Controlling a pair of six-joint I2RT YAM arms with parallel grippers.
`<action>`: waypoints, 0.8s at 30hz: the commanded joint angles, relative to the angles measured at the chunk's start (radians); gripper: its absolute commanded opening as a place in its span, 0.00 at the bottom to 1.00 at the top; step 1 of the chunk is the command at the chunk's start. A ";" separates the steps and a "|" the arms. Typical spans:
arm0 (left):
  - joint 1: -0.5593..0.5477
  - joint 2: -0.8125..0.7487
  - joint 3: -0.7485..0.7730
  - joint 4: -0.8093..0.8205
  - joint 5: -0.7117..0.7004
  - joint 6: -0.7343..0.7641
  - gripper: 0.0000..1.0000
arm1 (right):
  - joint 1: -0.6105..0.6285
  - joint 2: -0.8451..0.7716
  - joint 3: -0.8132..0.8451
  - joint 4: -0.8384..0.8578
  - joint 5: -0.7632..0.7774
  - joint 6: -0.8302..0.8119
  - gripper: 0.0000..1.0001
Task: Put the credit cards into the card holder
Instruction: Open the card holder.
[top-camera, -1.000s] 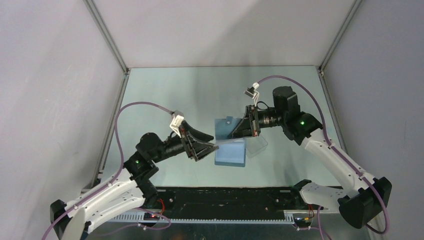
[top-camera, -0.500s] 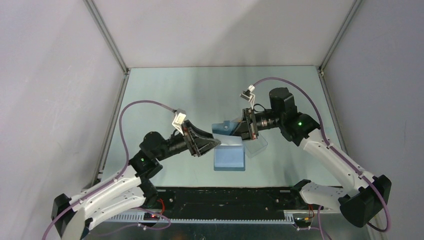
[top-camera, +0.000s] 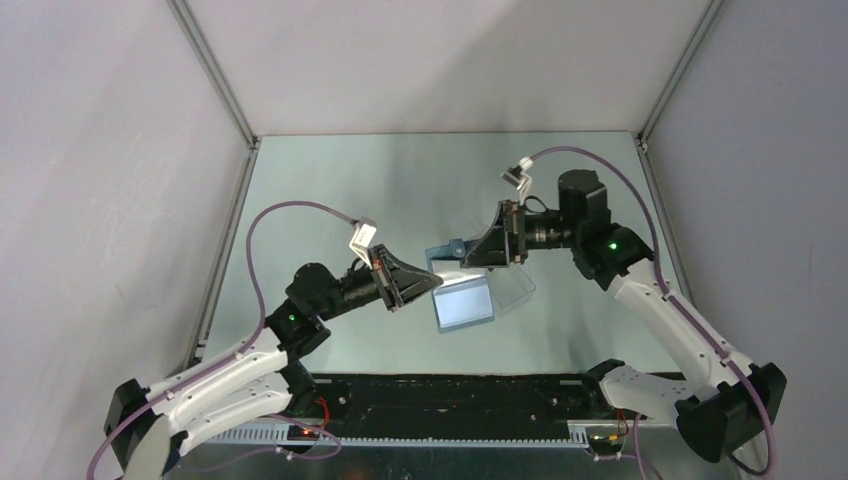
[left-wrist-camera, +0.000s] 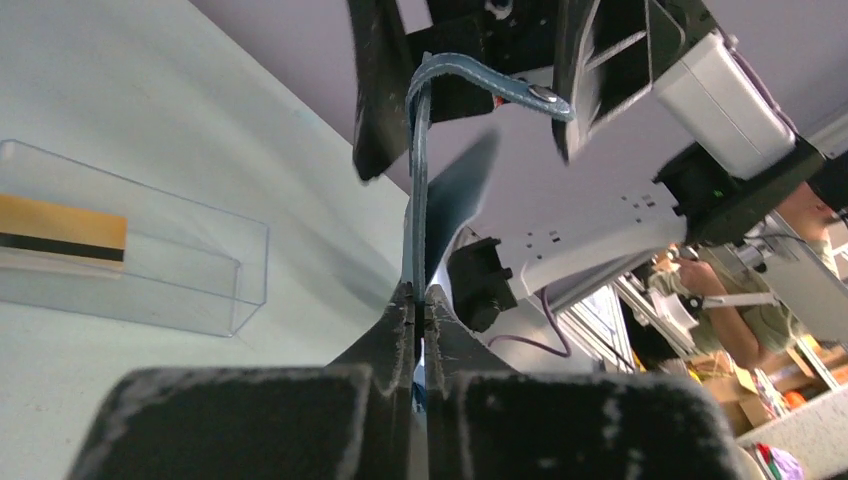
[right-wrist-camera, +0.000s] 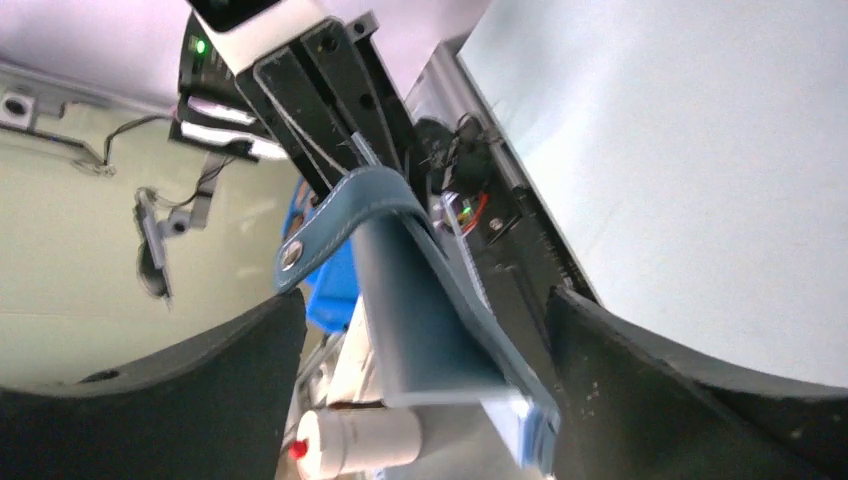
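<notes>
The blue card holder (top-camera: 463, 304) hangs open between the two arms, its clasp tab (top-camera: 457, 246) at the far end. My left gripper (top-camera: 428, 284) is shut on its left edge; the left wrist view shows the holder (left-wrist-camera: 418, 190) edge-on, rising from the shut left gripper (left-wrist-camera: 420, 293). My right gripper (top-camera: 484, 251) stands open around the holder's far flap, its fingers (left-wrist-camera: 378, 95) apart on either side. In the right wrist view the holder (right-wrist-camera: 432, 335) lies between the open right gripper (right-wrist-camera: 425, 298) without being pinched. An orange-gold credit card (left-wrist-camera: 60, 228) with a black stripe lies in a clear box.
The clear plastic box (top-camera: 516, 290) sits on the pale green table (top-camera: 340, 190) just right of the holder, under the right gripper. Grey walls enclose the table on three sides. The arm bases and a black rail (top-camera: 450, 395) line the near edge.
The left gripper has shut on the card holder's left edge. The right gripper has opened and let go of the far flap. The holder now sits tilted in about the same place.
</notes>
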 joint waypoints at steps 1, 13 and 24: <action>0.000 -0.053 -0.038 0.033 -0.090 -0.039 0.00 | -0.106 -0.078 0.010 -0.073 0.076 -0.042 0.97; 0.001 -0.090 -0.037 0.039 -0.090 -0.061 0.00 | -0.105 -0.105 -0.107 -0.004 -0.037 -0.090 0.99; -0.001 -0.048 0.002 0.041 -0.020 -0.066 0.01 | 0.068 0.010 -0.108 0.305 -0.072 0.083 0.39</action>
